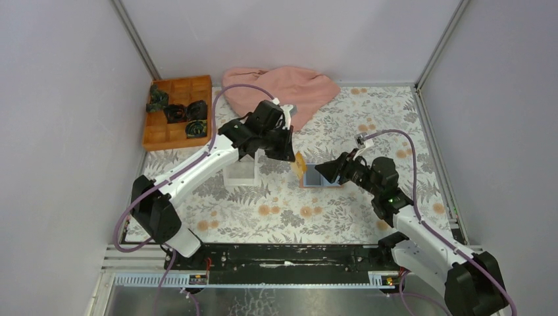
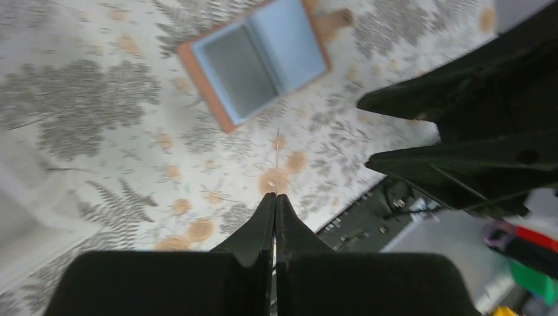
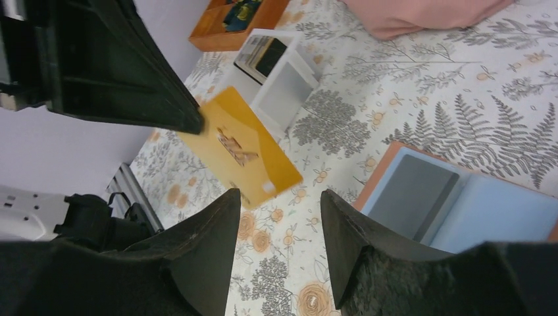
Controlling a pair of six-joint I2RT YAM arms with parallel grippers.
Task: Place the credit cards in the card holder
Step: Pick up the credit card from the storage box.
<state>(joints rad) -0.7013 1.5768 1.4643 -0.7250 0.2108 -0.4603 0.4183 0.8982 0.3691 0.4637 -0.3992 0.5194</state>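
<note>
The left gripper is pinched tight on a flat orange-yellow plastic card, held in the air above the floral tablecloth. The reddish-brown card holder lies open on the cloth just beside the card, near the right gripper, whose jaws stand spread.

The surface is covered with a pale cloth printed with grey ferns and small orange flowers. Four things lie directly on it. An orange wooden compartment box sits at the upper left of the top view, with dark items in some cells. A crumpled pink cloth is at the top centre. A white shallow tray stands left of centre. Just right of it lies the card holder – opened flat, its light blue inside facing up.
</note>
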